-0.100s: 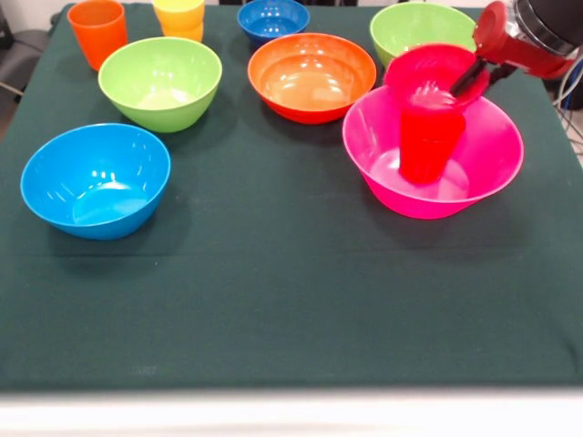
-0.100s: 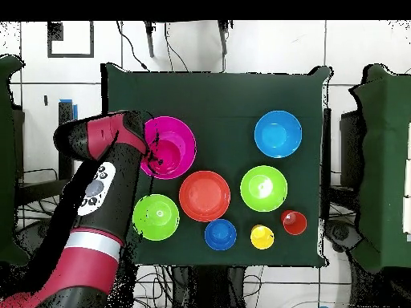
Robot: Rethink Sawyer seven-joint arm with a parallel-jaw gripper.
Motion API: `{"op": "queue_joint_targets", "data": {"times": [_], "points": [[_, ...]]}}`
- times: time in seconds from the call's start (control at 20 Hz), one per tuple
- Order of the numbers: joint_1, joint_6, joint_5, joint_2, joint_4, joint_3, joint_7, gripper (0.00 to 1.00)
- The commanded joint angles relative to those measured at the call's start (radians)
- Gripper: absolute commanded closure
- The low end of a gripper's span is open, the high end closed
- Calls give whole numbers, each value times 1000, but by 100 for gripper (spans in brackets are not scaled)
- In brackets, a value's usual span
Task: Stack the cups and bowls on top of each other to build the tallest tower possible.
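Note:
A big pink bowl (image 1: 496,150) (image 2: 183,132) stands at the right of the green cloth. A red cup (image 1: 428,141) stands upright in it. On that cup rests a small crimson bowl (image 1: 426,69), making the tower. My gripper (image 1: 475,76) (image 2: 160,158) reaches in from the right, its black fingers (image 1: 466,80) closed over the crimson bowl's right rim. An orange cup (image 1: 97,32) (image 2: 294,222) and a yellow cup (image 1: 179,18) (image 2: 262,237) stand at the far left.
Loose bowls stand upright on the cloth: light blue (image 1: 96,179) (image 2: 278,133), lime green (image 1: 160,82) (image 2: 264,188), orange (image 1: 311,76) (image 2: 205,196), a second lime green (image 1: 422,32) (image 2: 156,216) behind the tower, and small dark blue (image 1: 273,20) (image 2: 220,234).

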Motion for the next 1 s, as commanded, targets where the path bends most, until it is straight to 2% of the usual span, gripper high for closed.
{"op": "queue_joint_targets", "data": {"times": [0.05, 0.5, 0.95, 1.0], "points": [[11, -26, 31, -3, -2, 79, 227, 0], [13, -37, 24, -6, 6, 76, 218, 0], [9, -9, 20, 13, -26, 72, 211, 0], [11, -17, 21, 10, -20, 71, 217, 100]]}}
